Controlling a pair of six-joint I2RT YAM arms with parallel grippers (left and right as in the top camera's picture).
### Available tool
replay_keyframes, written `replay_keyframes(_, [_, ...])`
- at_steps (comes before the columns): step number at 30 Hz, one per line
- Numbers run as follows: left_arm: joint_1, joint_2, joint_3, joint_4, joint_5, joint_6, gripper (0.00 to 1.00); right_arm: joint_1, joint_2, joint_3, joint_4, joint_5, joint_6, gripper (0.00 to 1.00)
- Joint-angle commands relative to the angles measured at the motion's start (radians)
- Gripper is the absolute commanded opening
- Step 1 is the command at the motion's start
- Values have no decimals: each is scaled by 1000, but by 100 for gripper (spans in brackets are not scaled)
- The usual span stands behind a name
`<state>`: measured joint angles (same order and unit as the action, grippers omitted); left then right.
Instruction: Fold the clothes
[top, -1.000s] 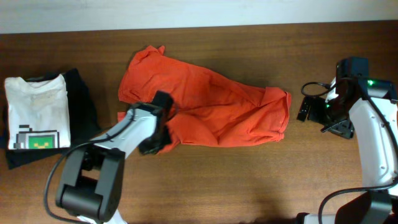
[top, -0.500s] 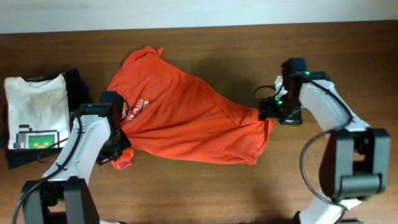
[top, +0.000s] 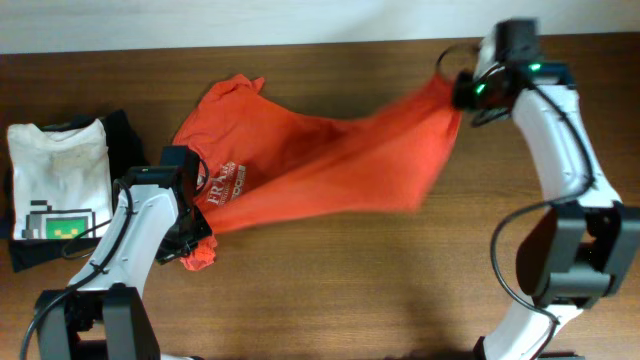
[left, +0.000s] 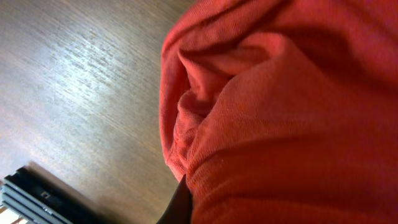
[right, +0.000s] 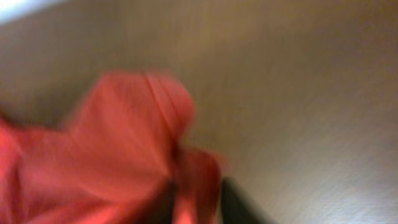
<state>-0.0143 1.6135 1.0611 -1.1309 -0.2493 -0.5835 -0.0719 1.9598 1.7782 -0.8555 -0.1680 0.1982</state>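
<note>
The clothes, a red-orange T-shirt (top: 330, 160) with white lettering (top: 228, 185), hang stretched in a long diagonal band across the table. My left gripper (top: 192, 243) is shut on a bunched corner at the band's near-left end. The left wrist view is filled with that bunched cloth (left: 280, 112), and only one dark fingertip (left: 181, 204) shows beside it. My right gripper (top: 463, 90) is shut on the shirt's far-right end near the back of the table. In the blurred right wrist view a fold of red cloth (right: 124, 137) is pinched in my right gripper (right: 198, 202).
A white T-shirt with a green pixel graphic (top: 60, 180) lies on a black folded garment (top: 132, 160) at the left edge. The wooden table (top: 350, 290) ends at a pale wall along the back.
My right gripper closed on the shirt's right edge and pulled it toward the back right, stretching the cloth taut. The left gripper first dragged its corner left, then stayed put.
</note>
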Motion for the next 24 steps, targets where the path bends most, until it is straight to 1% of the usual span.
replay_keyframes(1, [-1,-14,0,28,-5,9,0,-19,-21,18,-30,44,-3,99])
replay_keyframes(5, [-1,-14,0,77,-1,9,0,7,-18,-59,-200,31,-9,99])
replay_keyframes(7, [-1,-14,0,90,-1,10,0,60,-18,-152,-221,-31,-94,99])
replay_keyframes(9, [-1,-14,0,91,-1,10,0,127,-18,-256,-146,-39,-120,99])
replay_keyframes(11, [-1,-14,0,90,-1,10,0,207,-18,-376,11,-38,-98,99])
replay_keyframes(12, [-1,-14,0,90,-1,10,0,226,-18,-406,62,-38,-77,100])
replay_keyframes(13, [-1,-14,0,90,-1,10,0,252,-18,-452,144,-38,-38,98])
replay_keyframes(15, [-1,-14,0,90,-1,10,0,281,-18,-499,238,-39,-8,94])
replay_keyframes(16, [-1,-14,0,90,-1,10,0,287,-18,-508,257,-39,0,89])
replay_keyframes(17, [-1,-14,0,90,-1,10,0,298,-16,-523,277,-39,2,78])
replay_keyframes(18, [-1,-14,0,90,-1,10,0,308,-13,-526,281,-39,2,64])
replay_keyframes(20, [-1,-14,0,90,-1,10,0,321,-5,-526,280,-39,2,42])
replay_keyframes(21, [-1,-14,0,90,-1,10,0,323,-4,-527,277,-39,2,28])
replay_keyframes(22, [-1,-14,0,88,-1,10,0,323,-4,-527,264,-37,1,4])
replay_keyframes(24, [-1,-14,0,87,-1,10,0,311,-9,-525,197,23,1,4])
